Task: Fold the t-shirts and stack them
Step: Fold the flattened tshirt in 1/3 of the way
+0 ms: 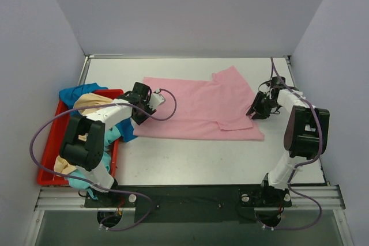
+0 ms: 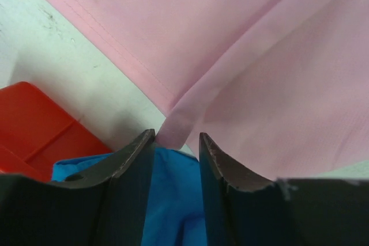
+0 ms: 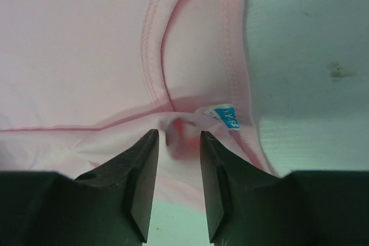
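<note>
**Pink t-shirt spread flat, both pincers parted at its ends**

Finding one: your pink t-shirt [image 1: 199,108] lies spread across the middle of the white table [image 1: 190,165], long axis running 9 to 3 o'clock. One flap is folded over toward 1 o'clock, and a smaller folded piece sits near its 4 o'clock corner.

Finding two: your left gripper [image 1: 140,114] stands at the shirt's 9 o'clock end. From the left wrist, its jaws are apart, and a narrow folded tip of the pink hem [image 2: 179,122] reaches into the gap at the fingertips. It is not pinched flat. Blue cloth [image 2: 173,200] shows beneath the fingers.

Finding three: your right gripper [image 1: 256,110] stands at the 3 o'clock end, over the neckline. From the right wrist, its jaws are likewise apart, with a small pucker of pink cloth [image 3: 176,128] standing between the tips. A blue label [image 3: 225,116] lies just beside it at 2 o'clock.

Finding four: the red tray [image 1: 49,142] sits at 9 o'clock of the table. It holds a blue t-shirt [image 1: 81,92], a cream t-shirt [image 1: 92,102] and a teal t-shirt [image 1: 78,180], all crumpled. Blue cloth spills over the tray's rim toward the pink shirt.
</note>
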You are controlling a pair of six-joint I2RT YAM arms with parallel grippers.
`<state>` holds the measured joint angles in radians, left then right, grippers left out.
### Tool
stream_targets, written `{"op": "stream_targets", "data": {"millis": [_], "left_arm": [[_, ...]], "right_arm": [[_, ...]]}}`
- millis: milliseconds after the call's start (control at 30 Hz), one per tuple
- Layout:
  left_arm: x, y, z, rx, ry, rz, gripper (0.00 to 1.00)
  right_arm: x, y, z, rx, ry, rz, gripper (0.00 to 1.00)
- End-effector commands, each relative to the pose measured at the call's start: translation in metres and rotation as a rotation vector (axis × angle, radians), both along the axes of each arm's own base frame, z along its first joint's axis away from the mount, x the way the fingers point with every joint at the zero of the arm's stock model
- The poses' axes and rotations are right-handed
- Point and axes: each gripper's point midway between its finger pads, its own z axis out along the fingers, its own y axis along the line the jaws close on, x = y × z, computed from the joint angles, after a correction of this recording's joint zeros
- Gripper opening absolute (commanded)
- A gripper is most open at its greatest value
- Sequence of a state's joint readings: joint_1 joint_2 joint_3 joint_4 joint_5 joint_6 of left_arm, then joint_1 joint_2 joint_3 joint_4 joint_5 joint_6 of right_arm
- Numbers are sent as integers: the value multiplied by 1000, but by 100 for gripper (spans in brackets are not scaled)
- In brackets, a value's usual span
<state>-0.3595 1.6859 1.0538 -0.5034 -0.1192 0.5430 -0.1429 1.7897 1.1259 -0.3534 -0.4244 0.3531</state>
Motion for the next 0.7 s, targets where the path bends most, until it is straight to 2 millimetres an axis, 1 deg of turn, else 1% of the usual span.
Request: {"op": "stream_targets", "data": {"millis": [0, 33, 67, 100, 133, 167, 200, 233, 267, 300, 333, 367, 400, 433, 467, 500, 533, 567, 667], "left_arm": [[37, -8, 40, -89, -180, 94, 47], [42, -7, 50, -100, -220, 112, 48], [48, -4, 59, -100, -254, 144, 49], [52, 0, 71, -112, -290, 162, 49], [54, 0, 80, -122, -310, 169, 50], [52, -5, 90, -153, -325, 144, 50], [47, -9, 101, -164, -339, 84, 49], [32, -25, 92, -207, -287, -6, 50], [22, -31, 99, -204, -297, -88, 49], [1, -45, 84, -209, -240, -189, 50], [-10, -50, 84, -175, -246, -287, 50], [-33, -56, 65, -143, -184, -361, 52], [-42, -61, 62, -109, -184, -436, 53], [-54, -57, 46, -84, -145, -461, 56], [-57, -58, 42, -68, -140, -497, 58], [-61, -55, 33, -63, -125, -504, 61], [-61, -56, 31, -61, -126, -510, 62], [-60, -55, 27, -59, -128, -510, 63], [-55, -57, 20, -53, -135, -515, 64]], "right_arm": [[6, -17, 20, -154, -19, -9, 36], [3, -29, 29, -224, -24, -49, 37], [0, -36, 33, -272, -21, -74, 38], [-7, -50, 44, -343, -24, -134, 39], [-12, -57, 48, -379, -21, -168, 40], [-24, -69, 56, -436, -30, -228, 41], [-35, -71, 54, -448, -20, -249, 43], [-41, -73, 60, -449, -39, -279, 44], [-55, -74, 53, -446, -18, -289, 46], [-59, -71, 59, -426, -40, -314, 47], [-71, -68, 48, -410, -10, -321, 47], [-74, -61, 48, -374, -19, -316, 47], [-82, -55, 40, -344, 1, -319, 47], [-83, -54, 37, -341, 6, -324, 47], [-88, -48, 29, -308, 30, -318, 47], [-88, -48, 26, -310, 33, -322, 47], [-91, -48, 19, -309, 58, -326, 47], [-89, -47, 17, -305, 57, -328, 47], [-91, -47, 0, -303, 92, -329, 47]]}}
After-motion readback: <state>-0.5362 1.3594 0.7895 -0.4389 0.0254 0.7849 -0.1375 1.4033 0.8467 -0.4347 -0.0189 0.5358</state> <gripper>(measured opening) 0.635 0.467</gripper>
